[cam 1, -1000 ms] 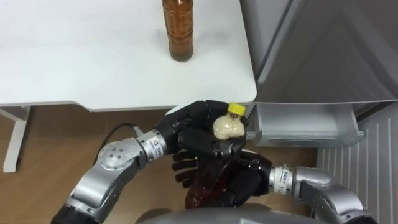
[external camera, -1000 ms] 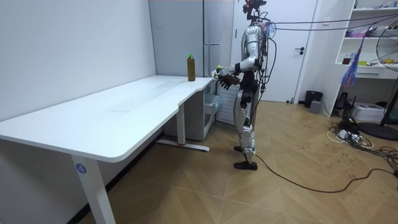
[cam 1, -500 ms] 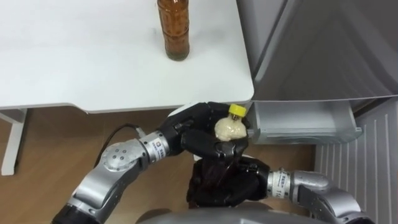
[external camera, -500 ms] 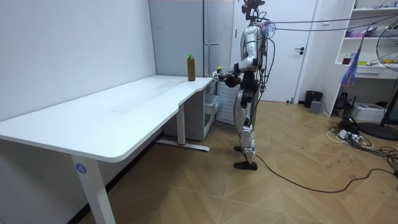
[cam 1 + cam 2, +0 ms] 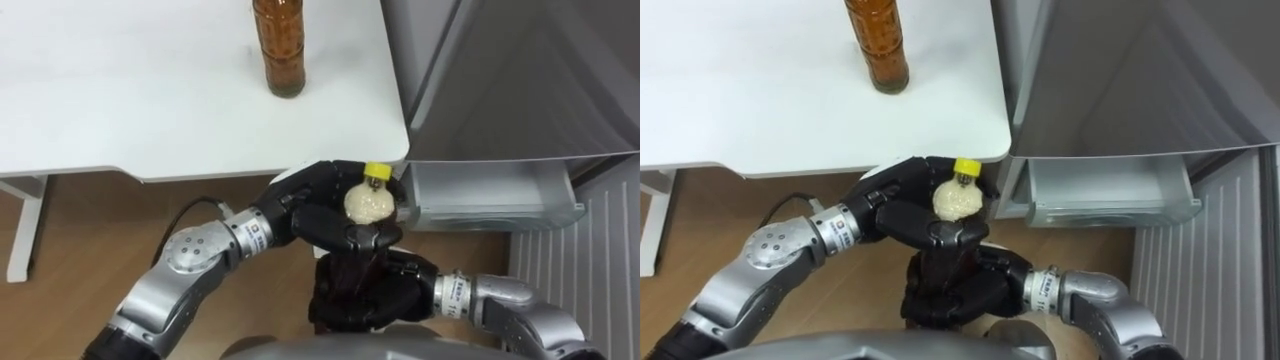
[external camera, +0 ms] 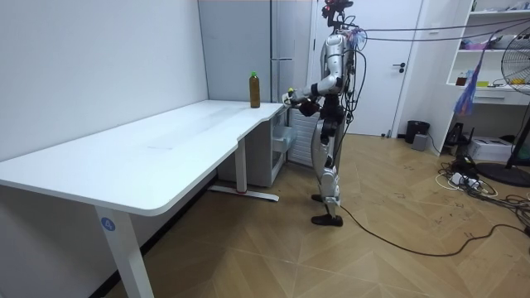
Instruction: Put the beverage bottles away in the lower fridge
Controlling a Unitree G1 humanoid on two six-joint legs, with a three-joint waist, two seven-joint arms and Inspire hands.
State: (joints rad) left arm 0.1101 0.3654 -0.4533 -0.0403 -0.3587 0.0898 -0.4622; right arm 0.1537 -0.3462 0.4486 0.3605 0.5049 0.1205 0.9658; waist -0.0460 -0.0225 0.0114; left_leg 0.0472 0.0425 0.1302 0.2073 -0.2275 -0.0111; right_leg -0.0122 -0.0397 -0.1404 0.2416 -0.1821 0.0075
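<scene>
My left hand (image 5: pixel 305 208) is curled round the pale, foamy top of a brown drink bottle (image 5: pixel 367 203) with a yellow cap, held upright just off the table's front corner. Directly beneath it my right hand (image 5: pixel 392 300) is shut on the dark reddish-brown lower part of the same bottle (image 5: pixel 345 283), mostly hidden by the fingers. A tall brown bottle (image 5: pixel 282 48) stands on the white table (image 5: pixel 150 100) near its right edge. To the right, the lower fridge's drawer (image 5: pixel 492 196) is pulled out, level with the bottle's pale top. In the room view I stand at the table's end, facing the grey fridge (image 6: pixel 281 58).
The grey fridge front (image 5: pixel 520 80) rises above the open drawer. The table's rounded corner (image 5: pixel 400 150) lies just behind my left hand. Wooden floor (image 5: pixel 90 230) shows under the table. A door, shelves and a fan (image 6: pixel 517 91) are on the room view's right.
My right hand has drawn in closer under the left hand. The bottle has barely moved.
</scene>
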